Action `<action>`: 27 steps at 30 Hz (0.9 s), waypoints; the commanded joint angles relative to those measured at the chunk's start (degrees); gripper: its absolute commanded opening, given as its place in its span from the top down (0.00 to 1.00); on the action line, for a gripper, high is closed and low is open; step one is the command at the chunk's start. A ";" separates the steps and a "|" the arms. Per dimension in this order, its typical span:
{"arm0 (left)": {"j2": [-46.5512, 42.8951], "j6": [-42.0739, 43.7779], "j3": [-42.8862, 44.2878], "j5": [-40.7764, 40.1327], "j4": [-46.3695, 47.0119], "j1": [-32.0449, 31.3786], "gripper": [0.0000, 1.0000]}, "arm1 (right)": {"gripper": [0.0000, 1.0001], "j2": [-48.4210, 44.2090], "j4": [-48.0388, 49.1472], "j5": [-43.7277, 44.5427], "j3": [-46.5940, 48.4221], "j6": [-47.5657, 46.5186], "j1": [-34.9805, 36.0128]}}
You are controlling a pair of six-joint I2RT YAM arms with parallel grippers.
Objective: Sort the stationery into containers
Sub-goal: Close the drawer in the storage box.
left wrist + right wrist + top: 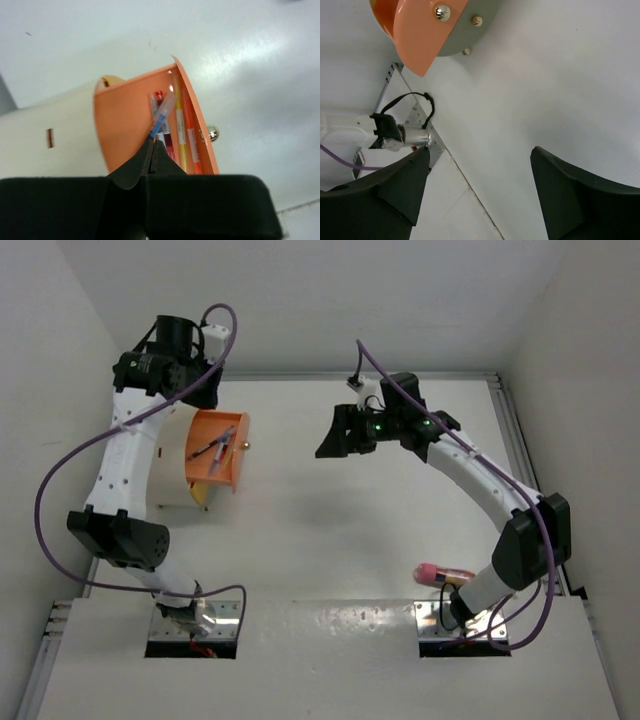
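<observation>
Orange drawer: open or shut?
Open. The drawer sticks out of the cream drum, with pens lying inside, and the left gripper is empty above it.

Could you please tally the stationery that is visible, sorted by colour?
blue pens: 2
red pen: 1
orange pen: 1
yellow pen: 1
pink-and-tan cylinder: 1
Total: 6, as far as the views let me tell them apart.

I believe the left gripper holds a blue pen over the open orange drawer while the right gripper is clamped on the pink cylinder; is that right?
Not quite: the right wrist view shows the right gripper open and empty; the pink cylinder lies on the table by that arm's base. The left gripper does not hold the blue pen either.
</observation>
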 commanded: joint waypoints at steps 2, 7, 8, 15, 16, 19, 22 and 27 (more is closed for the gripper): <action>-7.50 -1.82 1.13 -7.96 6.99 1.79 0.99 | 0.25 2.56 2.92 1.54 1.20 4.27 0.92; -10.14 -1.73 -2.12 -7.65 4.88 9.96 0.88 | 0.50 11.34 4.24 -2.67 10.22 10.87 3.64; -10.41 -1.47 -3.35 -7.30 4.88 11.10 0.86 | 0.53 14.49 4.77 -3.81 11.74 12.10 4.00; -8.22 0.55 -2.83 -6.33 1.46 20.68 0.84 | 0.64 22.60 14.69 -8.47 16.76 24.24 7.68; -7.69 0.90 -2.92 -4.15 -0.03 21.22 0.83 | 0.63 23.05 15.66 -8.92 17.20 24.86 7.95; -6.37 1.78 -3.97 1.65 -2.32 22.97 0.79 | 0.62 24.01 17.25 -9.10 16.85 27.05 8.57; -7.33 1.52 -8.09 4.64 -0.92 24.73 0.75 | 0.59 24.72 19.53 -9.27 16.24 29.33 8.83; -6.98 0.99 -11.79 6.24 0.83 25.70 0.74 | 0.58 27.26 24.01 -10.15 16.67 33.64 9.27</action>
